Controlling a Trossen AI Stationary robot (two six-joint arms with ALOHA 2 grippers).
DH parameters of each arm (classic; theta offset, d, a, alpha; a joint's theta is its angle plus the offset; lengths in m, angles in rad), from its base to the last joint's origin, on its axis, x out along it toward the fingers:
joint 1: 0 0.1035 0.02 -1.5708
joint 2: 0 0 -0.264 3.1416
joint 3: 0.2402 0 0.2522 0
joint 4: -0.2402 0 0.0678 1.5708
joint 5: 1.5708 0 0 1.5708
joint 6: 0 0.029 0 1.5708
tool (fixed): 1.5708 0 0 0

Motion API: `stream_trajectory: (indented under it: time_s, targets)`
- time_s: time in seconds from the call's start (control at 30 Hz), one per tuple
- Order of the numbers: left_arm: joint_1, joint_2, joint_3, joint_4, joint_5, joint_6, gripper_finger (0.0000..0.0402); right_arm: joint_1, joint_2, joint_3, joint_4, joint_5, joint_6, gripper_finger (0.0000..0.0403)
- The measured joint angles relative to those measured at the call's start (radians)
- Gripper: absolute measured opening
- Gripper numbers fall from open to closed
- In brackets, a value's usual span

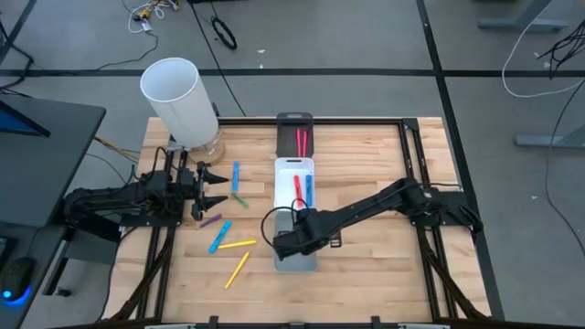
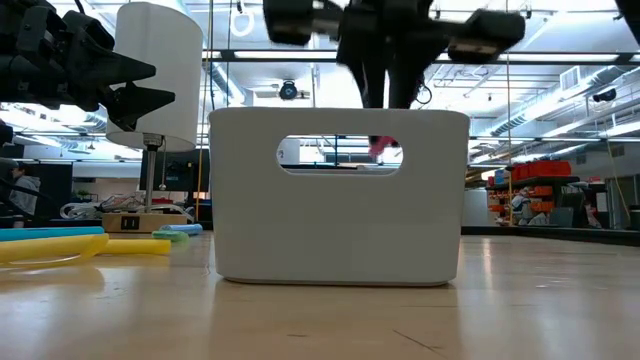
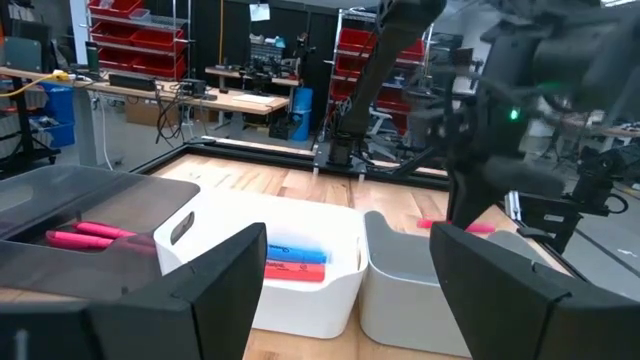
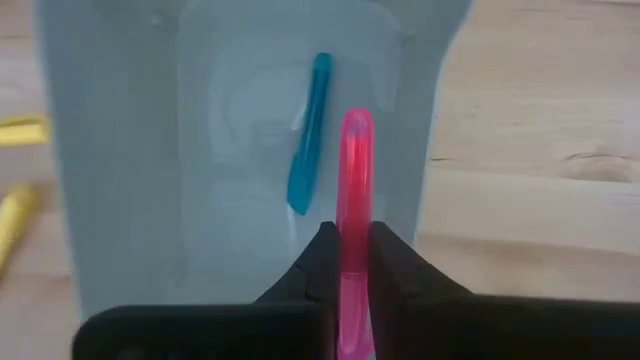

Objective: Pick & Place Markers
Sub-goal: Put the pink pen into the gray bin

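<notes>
My right gripper is over the grey tray, shut on a pink marker. A blue marker lies flat on that tray's floor. The white tray holds a red marker and a blue one, and the black tray holds red ones. Several loose markers lie flat on the table left of the trays: blue, green, purple, blue, and yellow. My left gripper hovers open above them, near the white cylinder. My right gripper pinches the pink marker between its two fingers, near its middle, coming from above. The marker lies about level, across the fingers. It is over the grey tray's floor beside the blue marker; it does not touch the floor.
The tall white cylinder stands at the table's far left corner, just behind my left arm. The three trays form a row down the middle of the table. Bare wood lies to the right of the trays, under my right arm.
</notes>
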Motion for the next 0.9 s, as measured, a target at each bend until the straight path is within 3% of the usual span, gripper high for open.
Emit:
stream_trajectory:
  time_s: [0.9]
  targets:
    - [0.000,0.000,0.000,0.000,0.000,0.000,0.0288,-0.041,0.164,-0.006,0.030,-0.042,-0.023,0.0019]
